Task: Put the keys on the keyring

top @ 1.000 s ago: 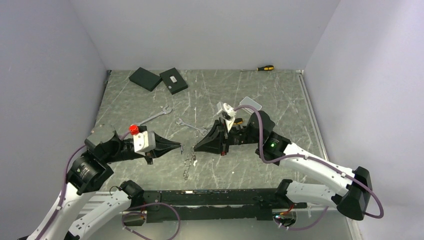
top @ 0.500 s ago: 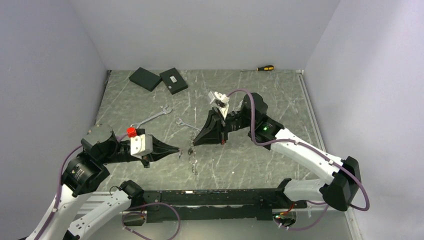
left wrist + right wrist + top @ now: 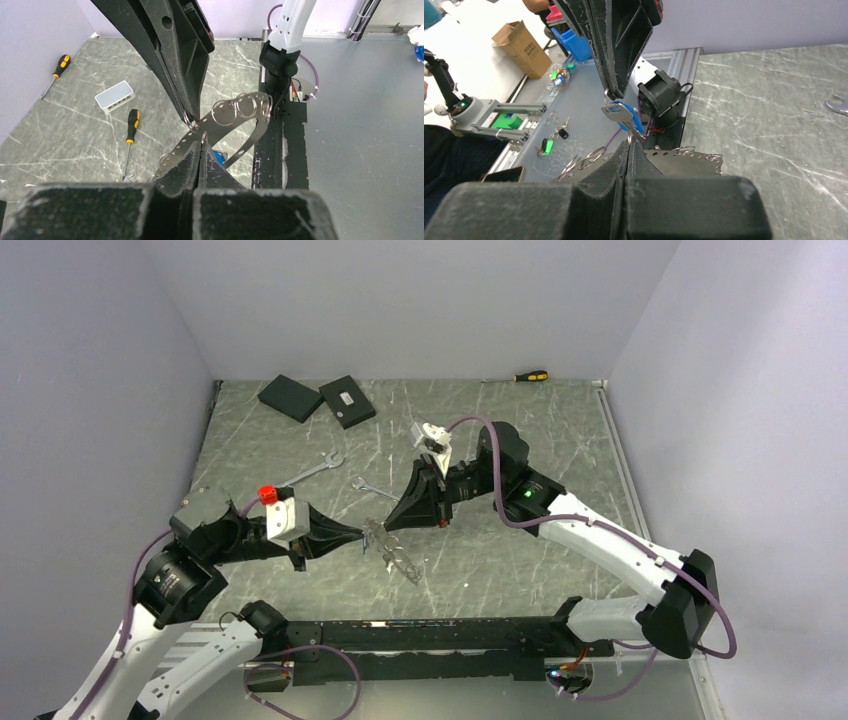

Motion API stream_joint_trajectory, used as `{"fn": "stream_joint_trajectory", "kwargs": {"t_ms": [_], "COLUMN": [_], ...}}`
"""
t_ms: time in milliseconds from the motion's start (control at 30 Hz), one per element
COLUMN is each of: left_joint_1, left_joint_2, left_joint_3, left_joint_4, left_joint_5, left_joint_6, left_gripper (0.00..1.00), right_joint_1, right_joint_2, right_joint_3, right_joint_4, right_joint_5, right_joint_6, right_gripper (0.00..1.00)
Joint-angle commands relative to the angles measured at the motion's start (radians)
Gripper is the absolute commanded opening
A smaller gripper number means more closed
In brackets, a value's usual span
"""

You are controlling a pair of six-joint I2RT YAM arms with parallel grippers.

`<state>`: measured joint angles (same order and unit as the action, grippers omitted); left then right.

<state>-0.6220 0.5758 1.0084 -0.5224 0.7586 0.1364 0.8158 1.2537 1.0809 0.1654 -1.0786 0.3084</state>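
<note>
Facing, 2 hands (image 3: 360,537) (image 3: 386,527), 1 key (image 3: 620,114), 2 spanners (image 3: 312,471) (image 3: 378,491)

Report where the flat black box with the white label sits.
Top view: the flat black rectangular box with the white label lies on the table's left half near the back wall, just right of a plain flat black box.

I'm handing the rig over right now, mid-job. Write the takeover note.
Left gripper: shut on the keyring; the blue-headed key hangs from it.
Right gripper: shut on a small ring by the perforated strip; possibly the same ring.
Both tips meet above the table, with the strip dangling below.
Done: key appears threaded.
Left: confirm it is fully on; further keys cannot be told.
</note>
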Motion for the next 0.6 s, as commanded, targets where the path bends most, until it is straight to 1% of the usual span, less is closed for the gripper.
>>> {"fn": "stream_joint_trajectory", "kwargs": {"t_ms": [0,567], "left_joint_1": [0.004,0.004], "left_joint_2": [0.022,0.063], "left_joint_3": [-0.009,-0.034], "left_joint_4": [0.063,0.106], "left_joint_5": [0.004,-0.041], "left_joint_6": [-0.051,-0.096], "left_gripper": [0.00,0.00], "right_joint_1": [0.002,0.009], "right_joint_2": [-0.008,-0.021], "right_joint_3": [0.059,0.060], "right_joint_4": [0.021,0.003], "right_joint_5": [0.006,0.014], "right_joint_6": [-0.031,-0.038], "right_gripper": [0.00,0.00]}}
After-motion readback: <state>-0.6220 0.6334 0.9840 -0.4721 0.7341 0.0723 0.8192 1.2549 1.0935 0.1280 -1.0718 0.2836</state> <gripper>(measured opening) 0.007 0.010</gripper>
